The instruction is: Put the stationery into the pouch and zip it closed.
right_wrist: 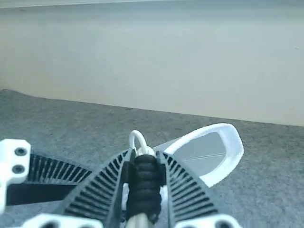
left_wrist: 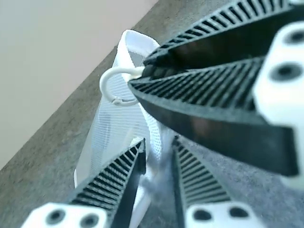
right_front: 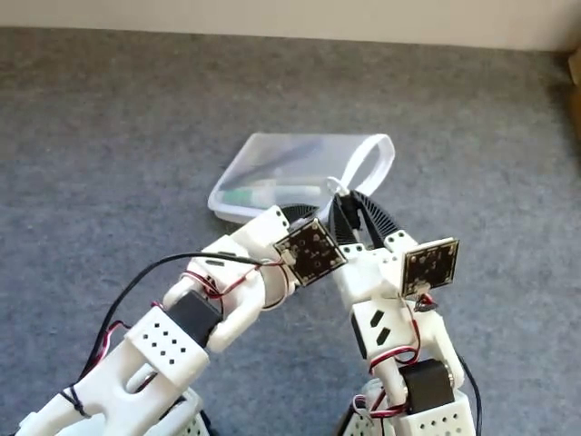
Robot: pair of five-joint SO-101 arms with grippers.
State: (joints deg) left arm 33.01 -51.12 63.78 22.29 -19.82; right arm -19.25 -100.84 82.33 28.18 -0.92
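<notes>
One translucent white mesh pouch (right_front: 272, 168): lying on the grey carpeted table (right_front: 109, 136).
Right gripper (right_wrist: 143, 156): pinching its black braided zipper cord (right_wrist: 145, 185).
Left gripper (left_wrist: 159, 142): squeezing the pouch's edge.

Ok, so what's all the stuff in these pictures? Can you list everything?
pouch: one, see-through with white edges, lying on the table ahead of both arms
strap: one, white loop, at the pouch's end
stationery: a few pieces, one green, inside the pouch
zip pull: one, black cord, at the pouch's near corner
ring: one, white, on the zip pull
table: one, grey
wall: beige, behind the table
left gripper: one, black, at the pouch's edge
right gripper: one, black, shut on the zip pull
</notes>
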